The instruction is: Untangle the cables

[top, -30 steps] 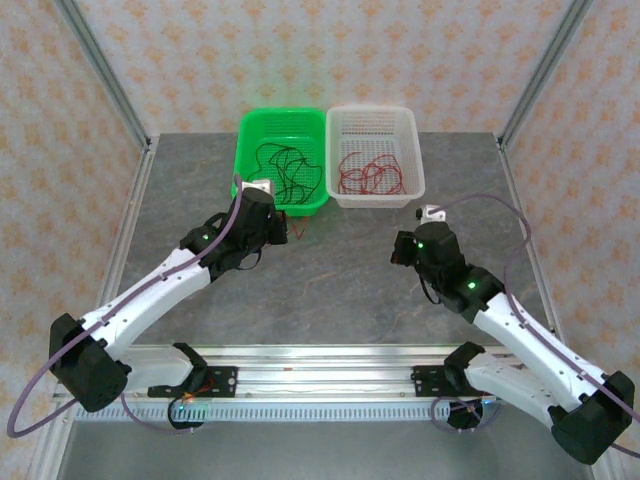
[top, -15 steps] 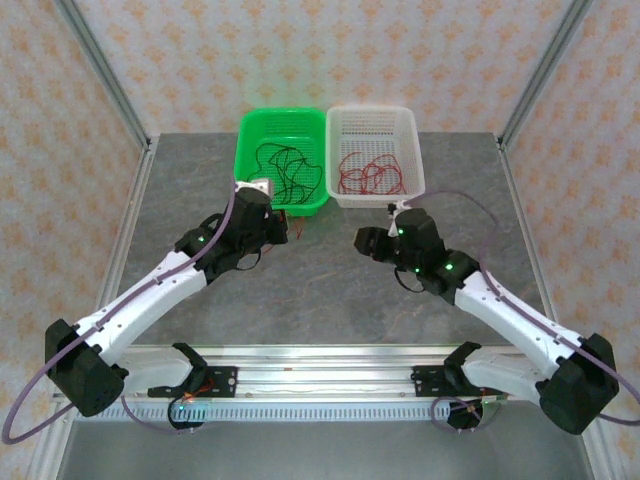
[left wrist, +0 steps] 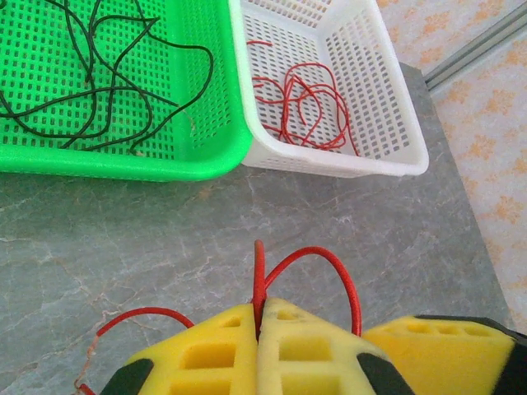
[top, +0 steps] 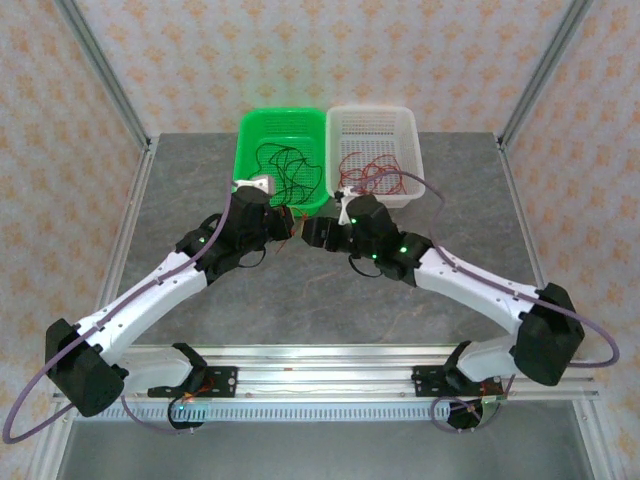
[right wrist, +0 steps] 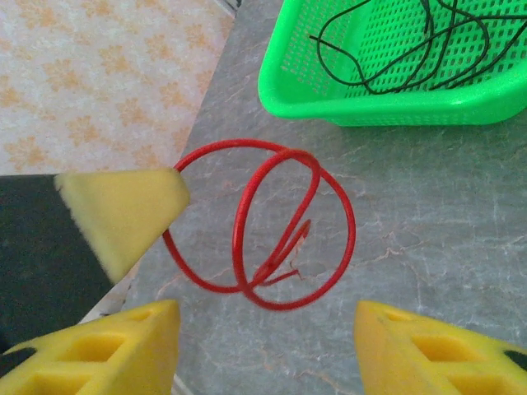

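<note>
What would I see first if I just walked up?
A bright red cable curls in springy loops over the grey table, pinched in the shut jaws of the left gripper, while the right gripper faces it with jaws open. Behind them sit a green basket of black cables and a white basket of red cables.

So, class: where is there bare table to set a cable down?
Free: the table left of the green basket, right of the white basket, and the near middle between the arms. Crowded: before the baskets, where both jaws meet at the red cable.
</note>
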`<control>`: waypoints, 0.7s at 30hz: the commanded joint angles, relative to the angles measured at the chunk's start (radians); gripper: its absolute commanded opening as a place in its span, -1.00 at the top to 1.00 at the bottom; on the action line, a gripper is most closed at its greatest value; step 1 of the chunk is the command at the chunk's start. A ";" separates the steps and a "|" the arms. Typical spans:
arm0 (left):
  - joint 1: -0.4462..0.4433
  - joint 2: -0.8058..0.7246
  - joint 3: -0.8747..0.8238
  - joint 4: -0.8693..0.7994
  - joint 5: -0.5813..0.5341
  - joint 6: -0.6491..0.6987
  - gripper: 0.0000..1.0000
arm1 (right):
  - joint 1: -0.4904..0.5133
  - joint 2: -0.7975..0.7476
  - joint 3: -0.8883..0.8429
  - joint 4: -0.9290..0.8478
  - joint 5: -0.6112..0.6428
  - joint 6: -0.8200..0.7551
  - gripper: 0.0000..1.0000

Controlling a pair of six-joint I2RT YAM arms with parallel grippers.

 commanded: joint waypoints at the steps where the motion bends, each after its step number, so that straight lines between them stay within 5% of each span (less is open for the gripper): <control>1: 0.004 0.003 0.004 0.028 0.015 -0.015 1.00 | 0.006 0.031 0.051 -0.012 0.077 -0.045 -0.13; 14: 0.004 -0.024 0.001 0.022 0.015 -0.019 1.00 | 0.013 0.128 0.113 -0.042 0.172 -0.070 0.17; 21: 0.004 -0.060 0.015 -0.017 -0.012 -0.011 1.00 | 0.013 0.140 0.124 -0.098 0.345 -0.104 0.91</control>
